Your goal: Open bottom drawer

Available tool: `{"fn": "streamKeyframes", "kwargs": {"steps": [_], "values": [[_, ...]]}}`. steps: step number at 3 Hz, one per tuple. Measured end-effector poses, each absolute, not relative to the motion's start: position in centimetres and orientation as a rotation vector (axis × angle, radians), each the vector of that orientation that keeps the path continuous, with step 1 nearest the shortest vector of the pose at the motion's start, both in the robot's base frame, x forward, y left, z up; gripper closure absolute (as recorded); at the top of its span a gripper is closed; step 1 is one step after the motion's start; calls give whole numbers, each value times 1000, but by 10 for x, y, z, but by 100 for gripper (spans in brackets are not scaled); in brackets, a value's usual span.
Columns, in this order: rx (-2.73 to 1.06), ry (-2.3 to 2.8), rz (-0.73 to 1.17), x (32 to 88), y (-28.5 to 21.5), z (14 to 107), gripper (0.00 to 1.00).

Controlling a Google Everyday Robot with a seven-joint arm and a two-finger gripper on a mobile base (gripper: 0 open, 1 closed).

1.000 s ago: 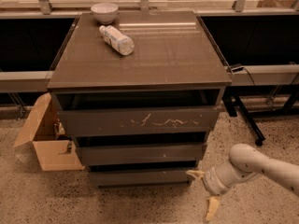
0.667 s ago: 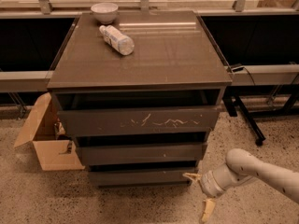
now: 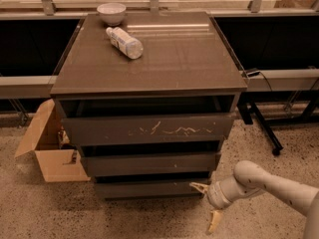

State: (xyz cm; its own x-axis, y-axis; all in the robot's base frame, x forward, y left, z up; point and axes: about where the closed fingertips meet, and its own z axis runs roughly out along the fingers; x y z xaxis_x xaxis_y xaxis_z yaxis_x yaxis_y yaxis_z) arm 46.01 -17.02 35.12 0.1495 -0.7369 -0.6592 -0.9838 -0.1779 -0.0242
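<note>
The claw hangs low at right, fingers spread wide.

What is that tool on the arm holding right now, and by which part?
Nothing. The tool sits low by the right end of the bottom drawer, its fingers spread wide with nothing between them.

Office or lab workspace: speckled floor, open cardboard box, drawer cabinet between long benches. Gripper low beside cabinet's bottom right corner.
</note>
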Motion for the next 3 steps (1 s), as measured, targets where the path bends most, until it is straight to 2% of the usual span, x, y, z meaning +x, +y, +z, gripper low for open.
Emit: {"fn": "streamKeyframes", "kwargs": {"steps": [3], "values": [[-2012,1486,706,534,-141,262,0]]}}
